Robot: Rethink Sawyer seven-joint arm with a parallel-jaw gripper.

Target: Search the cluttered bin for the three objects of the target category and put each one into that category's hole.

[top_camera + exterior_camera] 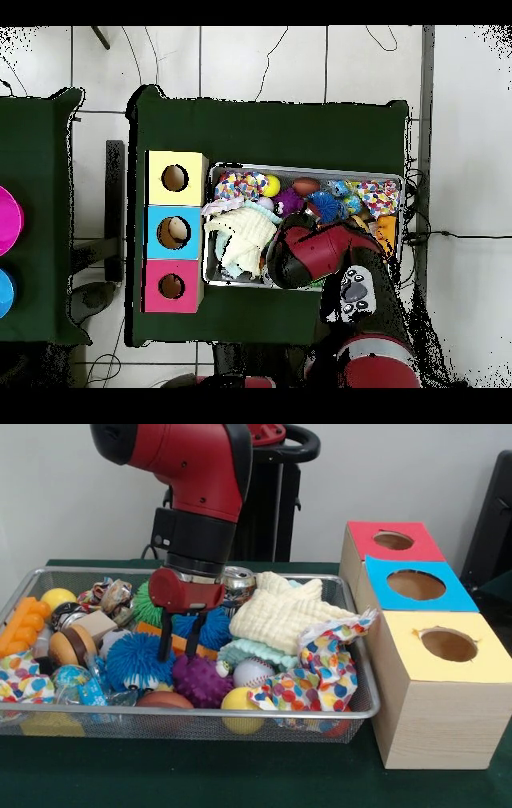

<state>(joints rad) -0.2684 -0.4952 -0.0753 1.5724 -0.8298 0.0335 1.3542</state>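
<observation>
My gripper (180,637) hangs open inside the wire bin (80,722), its two black fingers (166,637) pointing down with nothing between them. Just below and left of it lies a blue spiky ball (136,660); a purple spiky ball (196,680) sits below and right. A second blue spiky ball (214,628) and a green one (146,604) lie behind. A baseball (253,672) and a yellow ball (240,700) rest near the bin's front. The wooden box has a red hole (393,541), a blue hole (415,585) and a yellow hole (448,644). In the overhead view the arm (320,250) hides the gripper.
A cream cloth (280,616) and a dotted cloth (320,672) cover the bin's right side. A metal can (238,580) stands at the back, an orange toy (24,624) at the left. The bin's rim (300,168) lies close beside the box (175,231).
</observation>
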